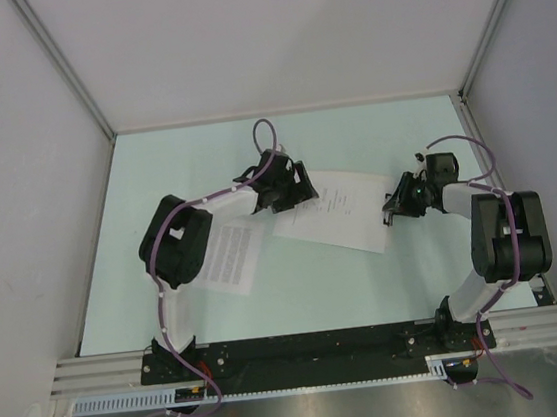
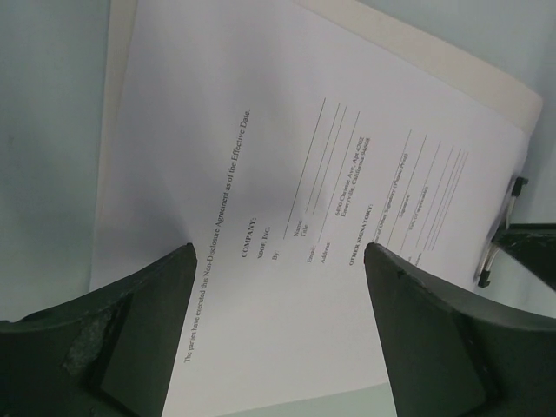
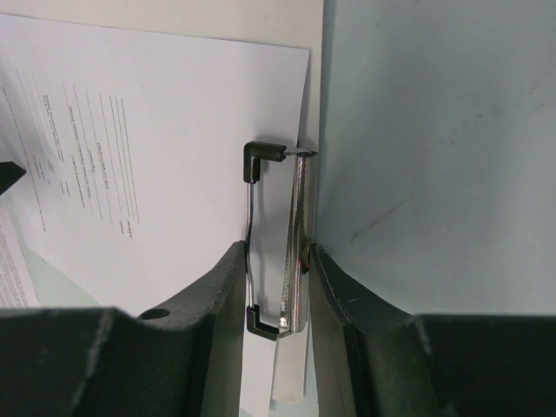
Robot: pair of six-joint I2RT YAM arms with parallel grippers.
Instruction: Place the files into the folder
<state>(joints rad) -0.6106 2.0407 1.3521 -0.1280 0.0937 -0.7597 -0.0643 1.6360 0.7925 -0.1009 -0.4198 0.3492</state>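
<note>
The sparser file (image 1: 337, 207) lies on the folder (image 2: 452, 69), a cream board that shows past the sheet's edges, also in the right wrist view (image 3: 174, 17). My left gripper (image 1: 292, 192) is open and hovers low over that sheet's left part (image 2: 261, 174), jaws wide apart (image 2: 278, 252) and holding nothing. My right gripper (image 1: 393, 209) is shut on the folder's clip (image 3: 295, 252), squeezing its black wire lever and metal bar between the fingers (image 3: 275, 252). The sheet's edge (image 3: 174, 130) lies under the wire. The densely lined file (image 1: 229, 257) lies on the table, partly under my left arm.
The pale green table (image 1: 367, 279) is walled in by grey panels on the left, back and right. The dense sheet's corner shows at the left of the right wrist view (image 3: 10, 261). The arm bases stand on a black rail (image 1: 314, 347) at the near edge.
</note>
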